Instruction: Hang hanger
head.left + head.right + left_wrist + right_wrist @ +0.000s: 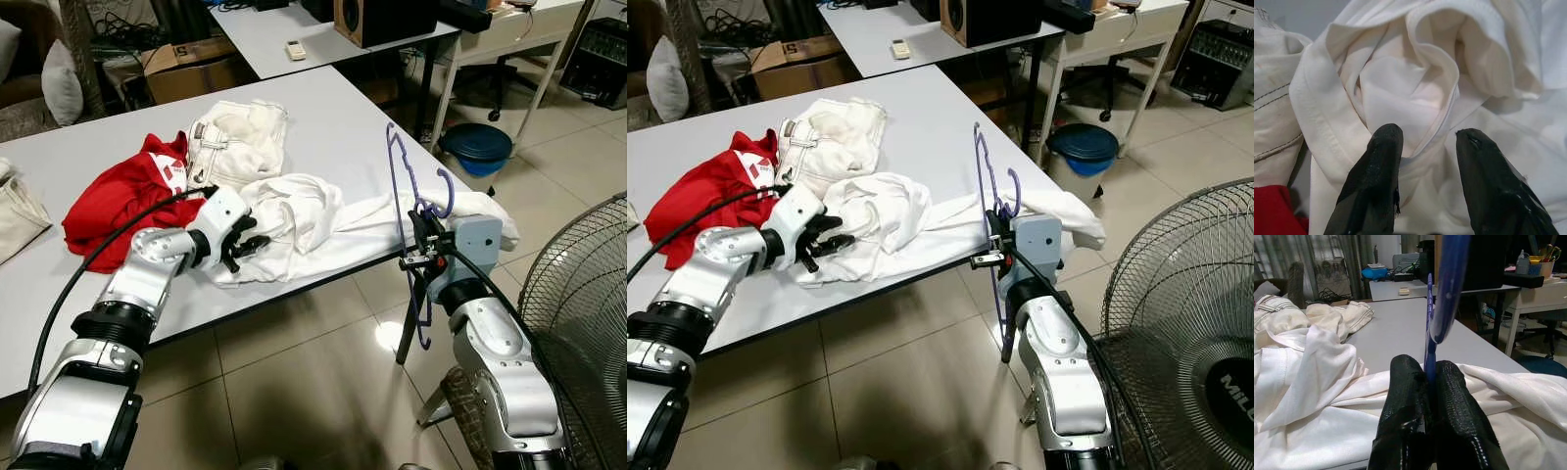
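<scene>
Two grippers busy: right gripper (423, 238) clenched on purple hanger (396, 186), centre-right of frame at worktop (333, 117) edge; left gripper (1422, 147) released over white shirt (294, 220) collar. Next: thread hanger into collar, probably.

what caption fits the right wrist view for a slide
Right gripper shut on the purple hanger, held upright over the white shirt on the grey table.

— Where's the hanger (400, 211)?
— At the table's (333, 117) near right edge, pinched upright by the right gripper (1430, 382). The shirt (323, 220) lies left of it, under the left gripper (1425, 147).
</scene>
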Controlling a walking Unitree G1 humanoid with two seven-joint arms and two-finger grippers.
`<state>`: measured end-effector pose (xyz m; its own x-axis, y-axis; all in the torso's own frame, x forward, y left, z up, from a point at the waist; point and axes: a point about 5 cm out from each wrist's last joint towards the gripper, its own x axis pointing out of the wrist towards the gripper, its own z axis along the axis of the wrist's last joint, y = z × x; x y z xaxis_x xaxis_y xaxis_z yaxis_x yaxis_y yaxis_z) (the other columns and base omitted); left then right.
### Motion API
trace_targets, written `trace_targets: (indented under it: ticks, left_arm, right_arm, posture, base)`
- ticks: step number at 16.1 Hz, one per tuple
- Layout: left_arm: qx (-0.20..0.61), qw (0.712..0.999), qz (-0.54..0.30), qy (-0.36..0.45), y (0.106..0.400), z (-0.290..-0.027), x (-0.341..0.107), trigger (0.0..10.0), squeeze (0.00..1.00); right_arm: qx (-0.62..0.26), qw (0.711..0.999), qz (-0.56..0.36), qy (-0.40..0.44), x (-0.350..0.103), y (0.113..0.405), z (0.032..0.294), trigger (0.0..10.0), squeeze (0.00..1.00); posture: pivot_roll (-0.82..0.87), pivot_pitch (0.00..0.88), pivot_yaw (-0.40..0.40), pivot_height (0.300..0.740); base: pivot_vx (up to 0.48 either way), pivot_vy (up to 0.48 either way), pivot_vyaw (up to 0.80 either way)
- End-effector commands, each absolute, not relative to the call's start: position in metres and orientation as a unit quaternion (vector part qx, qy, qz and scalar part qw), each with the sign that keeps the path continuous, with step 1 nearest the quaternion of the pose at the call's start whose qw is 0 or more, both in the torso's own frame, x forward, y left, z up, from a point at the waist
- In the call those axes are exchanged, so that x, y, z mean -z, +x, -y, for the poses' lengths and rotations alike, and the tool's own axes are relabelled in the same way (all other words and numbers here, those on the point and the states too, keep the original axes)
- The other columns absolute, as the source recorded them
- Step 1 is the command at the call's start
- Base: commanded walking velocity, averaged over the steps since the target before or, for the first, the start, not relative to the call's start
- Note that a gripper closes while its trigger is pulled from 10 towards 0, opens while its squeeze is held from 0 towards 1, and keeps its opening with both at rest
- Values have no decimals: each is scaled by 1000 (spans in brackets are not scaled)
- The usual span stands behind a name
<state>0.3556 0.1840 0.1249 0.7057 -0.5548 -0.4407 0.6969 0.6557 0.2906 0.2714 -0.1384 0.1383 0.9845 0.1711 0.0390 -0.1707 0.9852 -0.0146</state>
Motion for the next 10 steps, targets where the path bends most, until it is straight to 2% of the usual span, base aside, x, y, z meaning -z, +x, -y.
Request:
trace_targets:
  ticks: [1, 2, 3, 10]
  left_arm:
    - [336, 895, -167, 240, 354, -191, -122, 9020, 0]
    - [331, 897, -168, 239, 355, -192, -122, 3137, 0]
    - [329, 899, -166, 235, 355, -192, -122, 0, 0]
    - [331, 904, -157, 222, 355, -193, -124, 0, 0]
  right_arm:
    - [-84, 996, 21, -6, -137, 271, 138, 10000, 0]
    - [-83, 996, 21, -7, -137, 270, 138, 10000, 0]
    - [-84, 996, 20, -7, -137, 270, 138, 10000, 0]
    - [-92, 996, 19, -10, -137, 272, 137, 10000, 0]
  posture:
    - [-99, 0, 143, 740]
    - [-99, 0, 143, 740]
    - [-99, 0, 143, 740]
    - [-93, 0, 123, 740]
  base:
    - [0, 0, 0]
    - [0, 0, 0]
    - [0, 0, 0]
    - [0, 0, 0]
